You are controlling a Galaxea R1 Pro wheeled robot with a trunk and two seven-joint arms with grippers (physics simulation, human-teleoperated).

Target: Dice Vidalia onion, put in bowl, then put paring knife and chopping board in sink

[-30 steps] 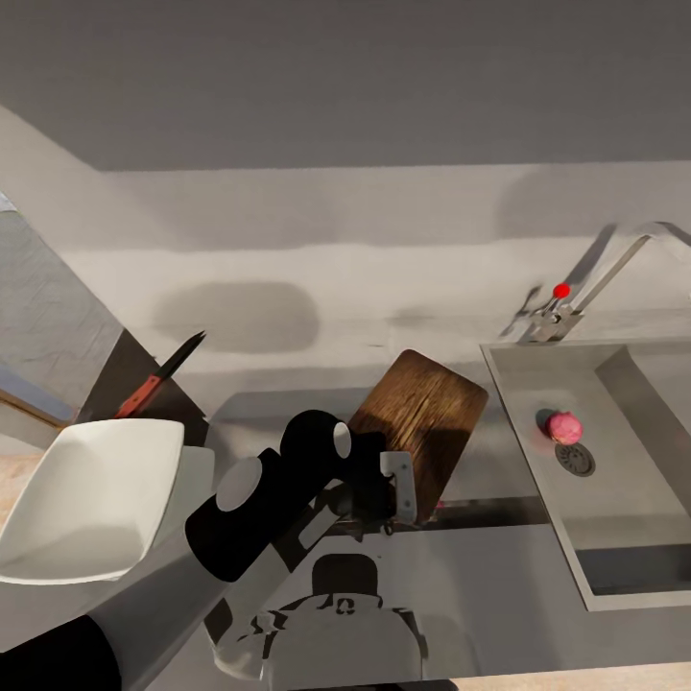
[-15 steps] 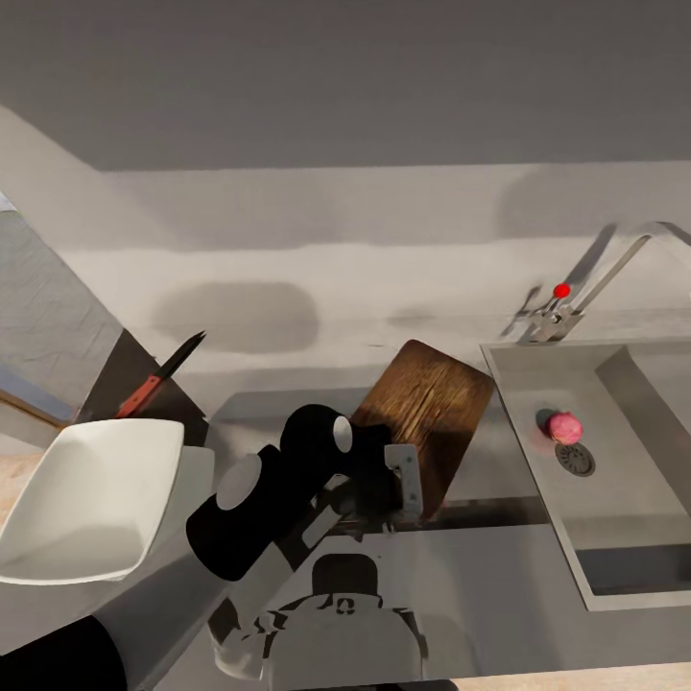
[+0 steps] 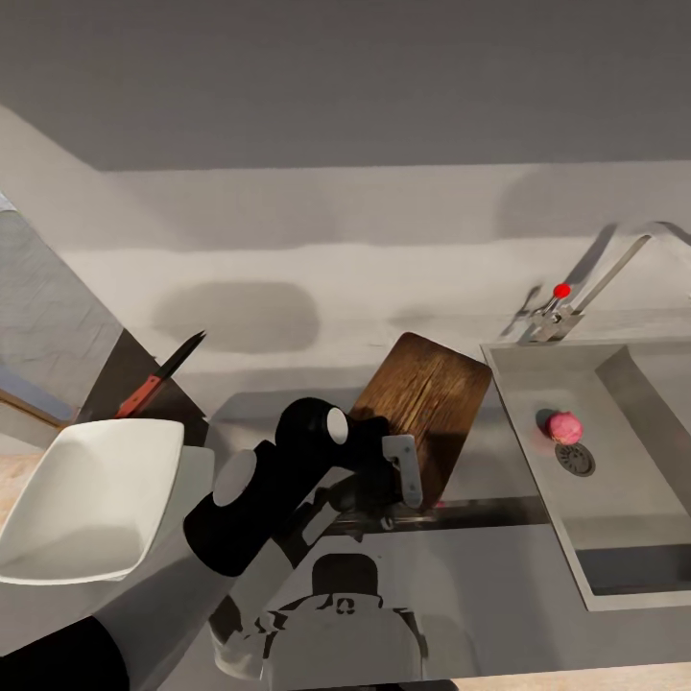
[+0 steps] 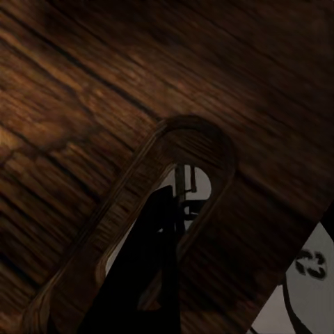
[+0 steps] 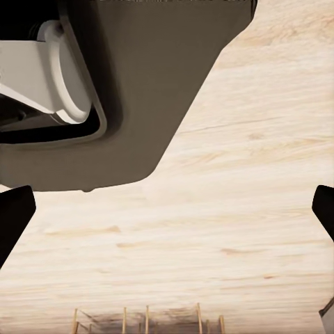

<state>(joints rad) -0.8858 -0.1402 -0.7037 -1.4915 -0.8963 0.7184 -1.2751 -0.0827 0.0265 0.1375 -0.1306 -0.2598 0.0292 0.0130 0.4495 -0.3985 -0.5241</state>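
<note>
The left gripper [image 3: 401, 480] clamps the handle end of the chopping board [image 3: 422, 408], a finger through its slot, and has tilted the board's far end higher off the countertop [image 3: 499, 566] than half a second ago, beside the sink's [image 3: 614, 576] left rim. The onion [image 3: 564, 428] waits by the drain; the paring knife [image 3: 158, 376] stays behind the bowl [image 3: 91, 499]. Judged early repositioning. Right gripper's [image 5: 167, 209] dark fingertips stand wide apart above wooden flooring.

The grey countertop [image 3: 499, 566] is carrying a sink [image 3: 614, 537] set into its right part. A white bowl [image 3: 86, 499] and a small knife [image 3: 158, 376] are sitting at its left end.
</note>
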